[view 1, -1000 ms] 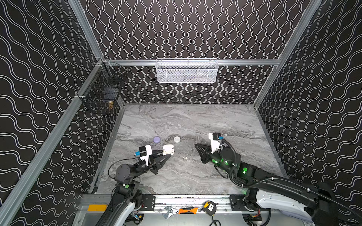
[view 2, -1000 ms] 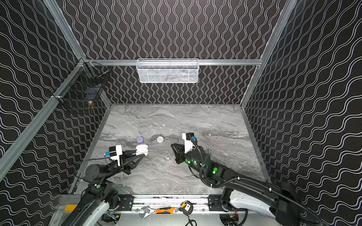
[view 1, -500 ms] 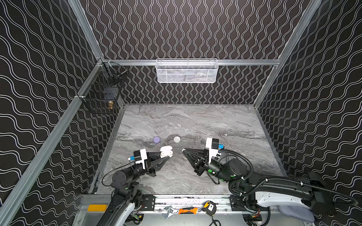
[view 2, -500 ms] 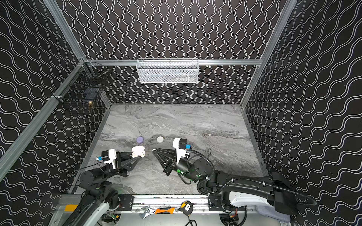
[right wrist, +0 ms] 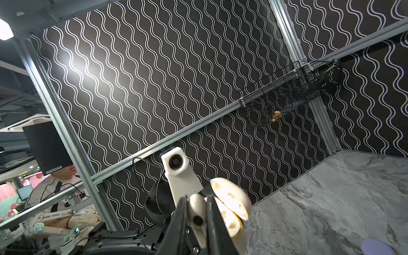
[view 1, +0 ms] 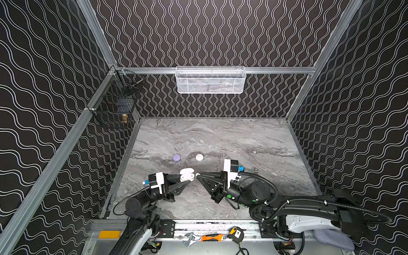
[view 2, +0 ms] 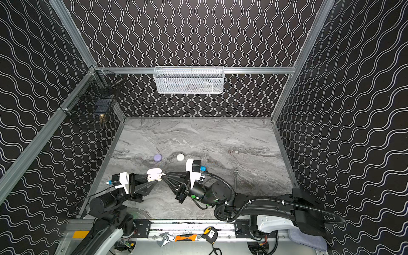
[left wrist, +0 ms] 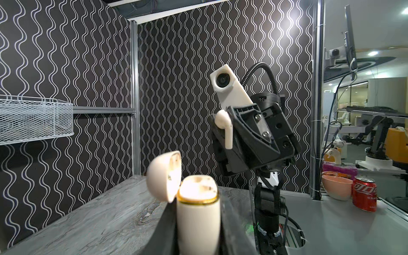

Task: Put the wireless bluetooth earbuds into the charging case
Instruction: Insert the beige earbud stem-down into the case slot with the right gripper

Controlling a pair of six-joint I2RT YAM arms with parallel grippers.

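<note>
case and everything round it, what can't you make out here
Sockets of the case: washed out by glare in the left wrist view; filled or empty, cannot tell.
Base of the case: cut off by that view's lower edge.
White basket contents: blurred behind its mesh in both top views.
Pale speck: too small to name in both top views.

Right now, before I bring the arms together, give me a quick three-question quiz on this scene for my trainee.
1. True or false: the charging case in the left gripper has its lid shut.
2. The right gripper holds: A) an earbud, B) a spoon, C) nothing.
3. How many closed round cases lie on the table?
Key: 1 false, the lid stands open; 2 A; 3 two, the lavender case and the white case.
</note>
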